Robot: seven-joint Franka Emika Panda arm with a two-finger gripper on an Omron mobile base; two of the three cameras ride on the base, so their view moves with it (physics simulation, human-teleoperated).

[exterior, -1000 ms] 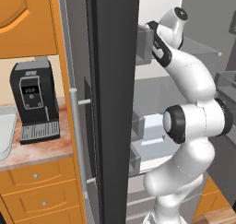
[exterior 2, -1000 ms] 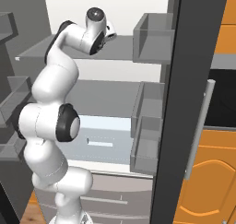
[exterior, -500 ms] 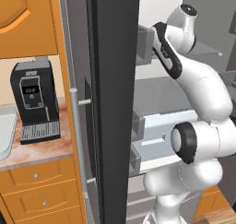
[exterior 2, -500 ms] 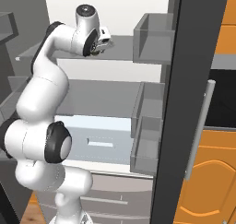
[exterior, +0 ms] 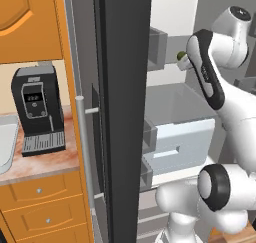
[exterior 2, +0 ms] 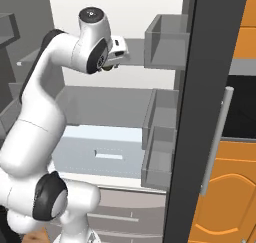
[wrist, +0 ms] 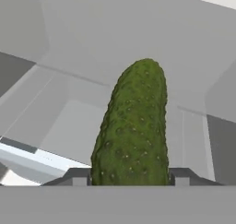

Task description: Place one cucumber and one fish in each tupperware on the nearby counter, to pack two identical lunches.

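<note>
Inside the open fridge, our end effector [wrist: 129, 181] grips one cucumber [wrist: 131, 126] between its jaws; we should back out level, clearing the door bins [exterior 2: 165, 42], before heading worktop-ward.

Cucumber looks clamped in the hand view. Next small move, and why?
Probably pull the arm straight back out of the fridge, keeping the grip. In the hand view the cucumber sits between the tool fingertips, pressed on both sides, with fridge walls behind it. In the left base view the hand is among the shelves beside the open door, so it likely must clear that before swinging toward the counter.
</note>
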